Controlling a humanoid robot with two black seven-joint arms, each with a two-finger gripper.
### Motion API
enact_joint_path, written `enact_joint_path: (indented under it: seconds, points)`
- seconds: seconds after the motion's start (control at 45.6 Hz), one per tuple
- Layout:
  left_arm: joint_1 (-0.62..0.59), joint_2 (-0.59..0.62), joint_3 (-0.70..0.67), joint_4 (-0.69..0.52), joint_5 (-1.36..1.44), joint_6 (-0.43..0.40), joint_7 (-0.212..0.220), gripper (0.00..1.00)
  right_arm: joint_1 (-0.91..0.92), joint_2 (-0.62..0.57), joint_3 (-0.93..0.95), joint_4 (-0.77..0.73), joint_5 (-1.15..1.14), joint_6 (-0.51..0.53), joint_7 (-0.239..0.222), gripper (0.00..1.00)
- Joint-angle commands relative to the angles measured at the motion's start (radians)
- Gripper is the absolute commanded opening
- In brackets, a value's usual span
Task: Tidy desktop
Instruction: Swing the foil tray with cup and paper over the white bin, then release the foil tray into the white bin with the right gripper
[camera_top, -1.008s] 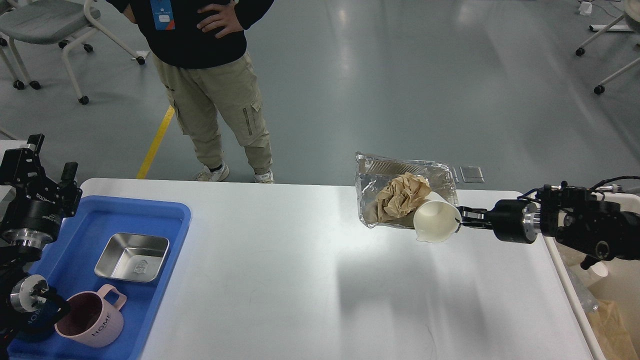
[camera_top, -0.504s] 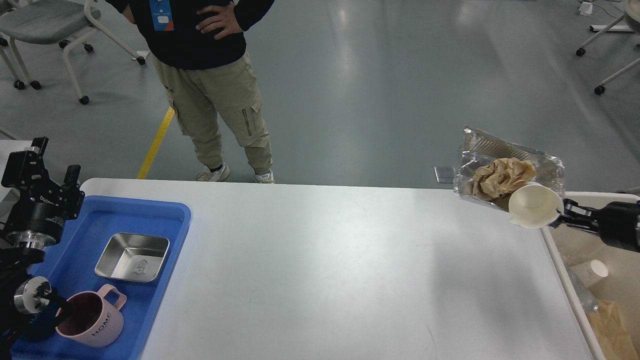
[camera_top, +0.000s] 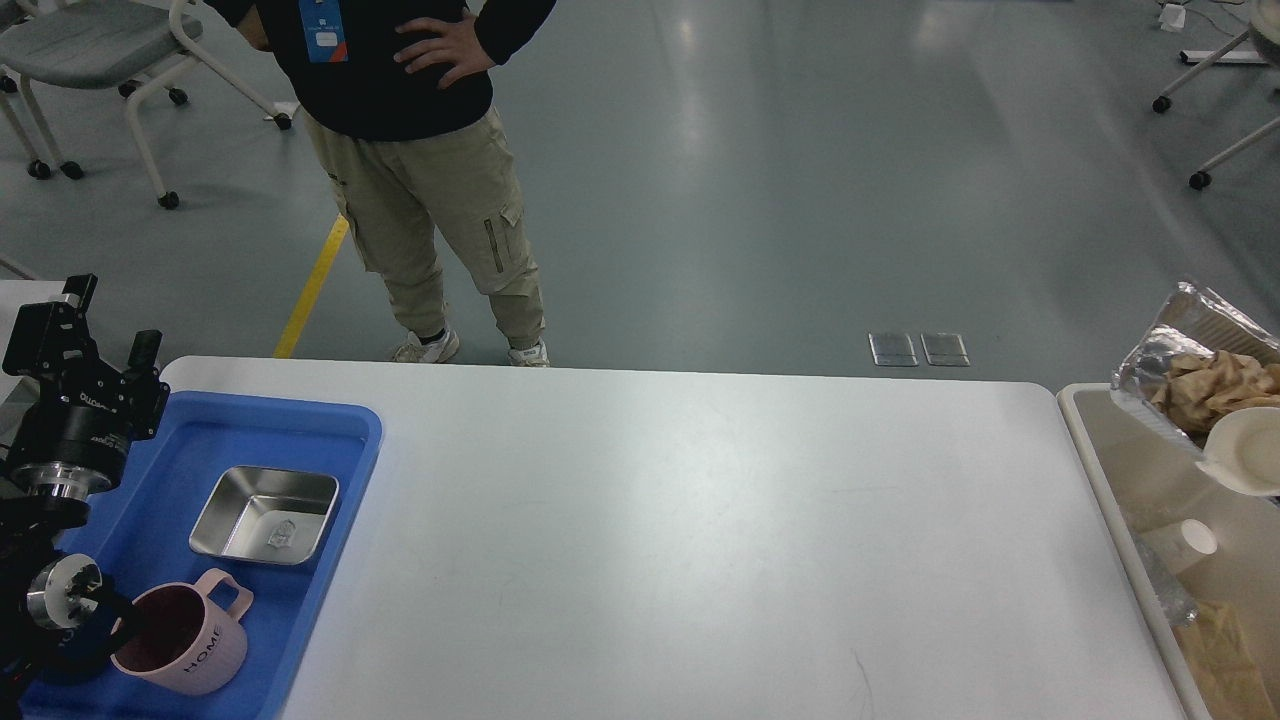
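Note:
The white desktop (camera_top: 650, 520) fills the middle of the head view and bears only the blue tray. A crumpled foil tray (camera_top: 1175, 335) holding brown crumpled paper (camera_top: 1215, 385) and a white paper cup (camera_top: 1245, 452) hangs at the right edge, above the beige bin (camera_top: 1085, 440). What holds it is cut off by the frame; my right gripper is out of view. My left gripper (camera_top: 112, 318) is open and empty, raised above the far left corner of the blue tray (camera_top: 330, 425).
The blue tray holds a steel square dish (camera_top: 265, 515) and a pink mug (camera_top: 185, 630). The bin holds a small white cup (camera_top: 1195, 537) and brown paper. A person (camera_top: 420, 150) stands beyond the table's far edge. Wheeled chairs stand at the back left and right.
The foil tray with paper and cup has moved right, from over the desktop to over the beige bin. My right arm has left the view. My left gripper has barely moved.

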Motion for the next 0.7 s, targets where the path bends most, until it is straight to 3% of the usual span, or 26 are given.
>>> enact_joint_path:
  seconds: [0.0, 0.197, 0.219, 0.263, 0.307, 0.329, 0.416, 0.46, 0.679]
  points:
    - [0.000, -0.001, -0.001, 0.000, -0.005, -0.002, 0.000, 0.96, -0.090, 0.029, 0.001, -0.042, 0.100, -0.003, 0.000, 0.00]
    - [0.016, -0.001, -0.001, -0.003, -0.006, -0.004, 0.000, 0.96, -0.143, 0.078, 0.001, -0.088, 0.192, -0.014, -0.001, 0.00]
    - [0.016, -0.001, 0.000, -0.005, -0.006, -0.004, -0.002, 0.96, -0.148, 0.081, 0.001, -0.094, 0.204, -0.014, -0.001, 0.04]
    - [0.016, -0.001, 0.000, -0.003, -0.006, -0.004, -0.002, 0.96, -0.159, 0.089, 0.001, -0.108, 0.226, -0.016, -0.001, 0.31]
    - [0.017, -0.001, 0.000, -0.005, -0.006, -0.004, -0.002, 0.96, -0.172, 0.096, 0.001, -0.137, 0.256, -0.031, -0.003, 0.71]
    - [0.017, 0.001, 0.000, -0.005, -0.006, -0.004, -0.002, 0.96, -0.179, 0.103, 0.002, -0.149, 0.272, -0.043, -0.003, 0.83]
    - [0.022, 0.001, -0.001, -0.006, -0.006, -0.004, -0.003, 0.96, -0.209, 0.150, 0.005, -0.201, 0.315, -0.095, -0.004, 0.90]
    - [0.023, -0.001, -0.001, -0.008, -0.006, -0.004, -0.003, 0.96, -0.228, 0.173, 0.008, -0.226, 0.316, -0.115, -0.004, 0.99]
    - [0.031, -0.001, -0.003, -0.008, -0.008, -0.004, -0.006, 0.96, -0.288, 0.254, 0.013, -0.345, 0.318, -0.131, -0.007, 1.00]
